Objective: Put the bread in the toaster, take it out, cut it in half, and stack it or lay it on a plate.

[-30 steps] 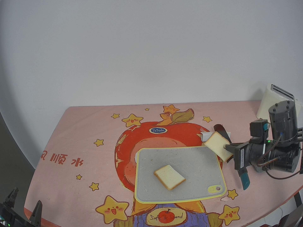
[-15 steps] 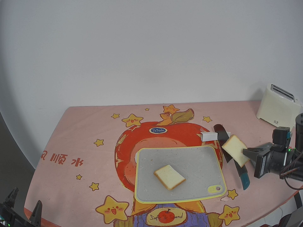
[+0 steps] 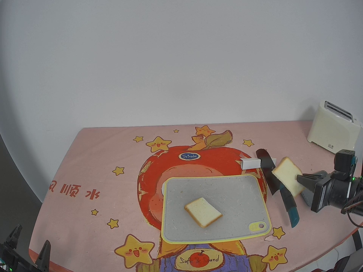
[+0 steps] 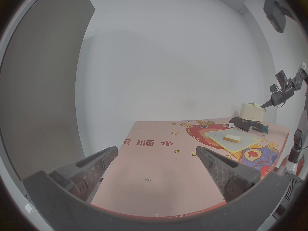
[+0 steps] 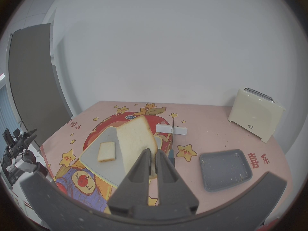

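Staged lab-like room: plain white wall (image 3: 181, 50), cartoon-print table (image 3: 106, 152)

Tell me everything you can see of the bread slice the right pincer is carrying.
The held slice is a squarish piece of pale white bread with a thin tan crust. It looks soft, whole and uncut, with no browning on the face that shows. The right pincer is shut on one edge and holds it tilted in the air, clear of the table, near the knife to the right of the cutting board. Nothing else touches it.
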{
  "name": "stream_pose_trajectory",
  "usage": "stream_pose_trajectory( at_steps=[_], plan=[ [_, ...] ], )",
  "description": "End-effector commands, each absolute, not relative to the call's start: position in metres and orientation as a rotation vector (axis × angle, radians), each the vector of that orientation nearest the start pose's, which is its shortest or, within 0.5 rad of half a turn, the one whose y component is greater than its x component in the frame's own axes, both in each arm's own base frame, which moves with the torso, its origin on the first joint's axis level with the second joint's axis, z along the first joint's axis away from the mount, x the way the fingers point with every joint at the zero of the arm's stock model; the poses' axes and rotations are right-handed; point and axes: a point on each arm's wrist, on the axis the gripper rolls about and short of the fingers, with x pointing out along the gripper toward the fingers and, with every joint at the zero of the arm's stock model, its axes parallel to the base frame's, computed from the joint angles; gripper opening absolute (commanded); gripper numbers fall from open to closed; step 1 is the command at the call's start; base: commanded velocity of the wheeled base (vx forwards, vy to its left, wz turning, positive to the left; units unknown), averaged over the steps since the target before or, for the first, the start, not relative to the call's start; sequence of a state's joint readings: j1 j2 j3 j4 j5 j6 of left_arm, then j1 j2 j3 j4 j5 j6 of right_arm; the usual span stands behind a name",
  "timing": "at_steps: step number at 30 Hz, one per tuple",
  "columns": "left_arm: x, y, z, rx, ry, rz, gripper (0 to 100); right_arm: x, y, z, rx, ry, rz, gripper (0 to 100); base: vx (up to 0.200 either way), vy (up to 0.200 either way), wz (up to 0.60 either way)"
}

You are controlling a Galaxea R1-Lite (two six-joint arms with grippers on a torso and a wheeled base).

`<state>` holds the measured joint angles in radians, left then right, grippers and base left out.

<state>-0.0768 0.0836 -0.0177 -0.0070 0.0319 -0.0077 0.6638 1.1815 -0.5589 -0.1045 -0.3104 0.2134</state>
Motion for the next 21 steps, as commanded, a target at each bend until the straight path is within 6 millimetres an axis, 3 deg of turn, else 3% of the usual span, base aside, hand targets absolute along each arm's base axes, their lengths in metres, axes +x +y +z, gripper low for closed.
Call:
stream_pose_trajectory(
  at_steps=[1,4,9,21],
  plan=[
    [-0.0162,0.0019,0.0779,-0.005,0.077,-0.046,100,0.1314,0.0929,0.1863,-0.037,0.495,0.289,0,0.000,0.000,0.00],
    [-0.0162,0.0020,0.0779,-0.005,0.077,-0.044,100,0.1308,0.0925,0.1856,-0.040,0.497,0.289,0,0.000,0.000,0.00],
    [-0.0162,0.0019,0.0779,-0.008,0.077,-0.042,100,0.1304,0.0924,0.1865,-0.040,0.493,0.291,0,0.000,-0.200,0.00],
    [-0.0162,0.0019,0.0779,-0.010,0.077,-0.042,100,0.1320,0.0937,0.1819,-0.054,0.513,0.289,0,0.000,0.000,0.00]
  ],
)
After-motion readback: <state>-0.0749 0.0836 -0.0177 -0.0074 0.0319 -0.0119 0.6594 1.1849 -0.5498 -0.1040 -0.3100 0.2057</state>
